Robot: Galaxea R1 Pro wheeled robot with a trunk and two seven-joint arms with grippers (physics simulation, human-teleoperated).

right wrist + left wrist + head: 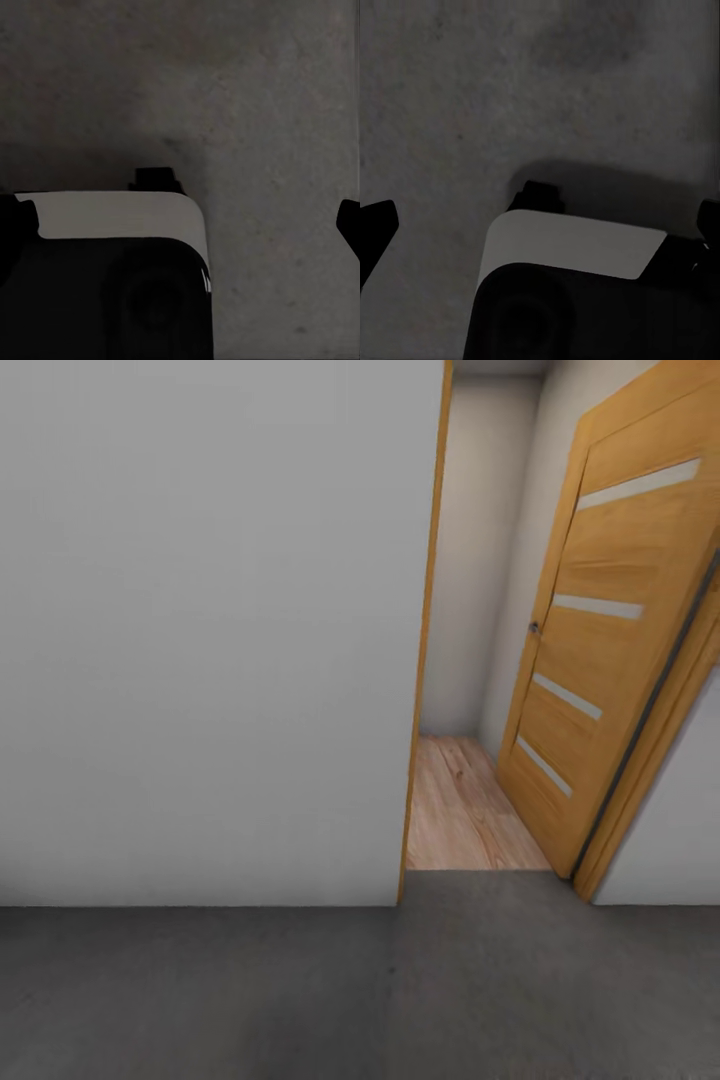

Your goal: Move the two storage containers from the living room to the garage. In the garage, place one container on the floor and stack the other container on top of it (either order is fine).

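From the head camera I face a pale grey wall [200, 630] standing on the dark grey concrete floor [300, 990] of the garage. Right of the wall, a narrow doorway shows a strip of light wood-plank floor [465, 810], its long axis running away from me. A honey-coloured door [610, 650] with pale horizontal slats stands swung open beside it. Both wrist cameras look down at concrete and the robot's white-and-black base [577, 247]. Dark finger tips [375, 225] sit at the frame edges; I cannot tell whether either pair is apart or together.
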